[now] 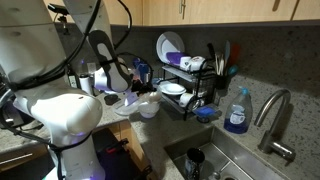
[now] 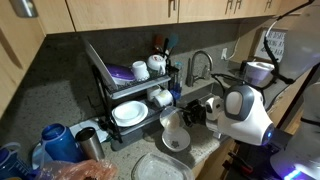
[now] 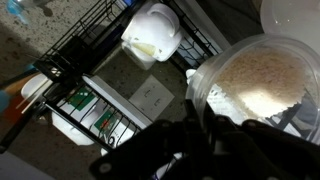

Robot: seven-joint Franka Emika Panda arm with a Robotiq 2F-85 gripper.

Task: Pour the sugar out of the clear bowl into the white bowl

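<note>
My gripper [image 3: 198,113] is shut on the rim of the clear bowl [image 3: 262,95], which it holds tilted. Pale grainy sugar [image 3: 255,80] lies spread inside it. In both exterior views the gripper [image 2: 196,113] [image 1: 133,88] holds the clear bowl [image 2: 173,124] [image 1: 127,101] tipped just above the white bowl [image 2: 178,141] [image 1: 148,109], which stands on the counter in front of the dish rack. In the wrist view a white curved edge shows at the top right; I cannot tell what it belongs to.
A black wire dish rack [image 2: 130,95] [image 1: 187,82] with white dishes stands right behind the bowls. A wide pale lid [image 2: 160,168] lies near the counter's edge. A sink [image 1: 222,158], a faucet [image 1: 272,115] and a blue soap bottle [image 1: 237,112] are beside the rack.
</note>
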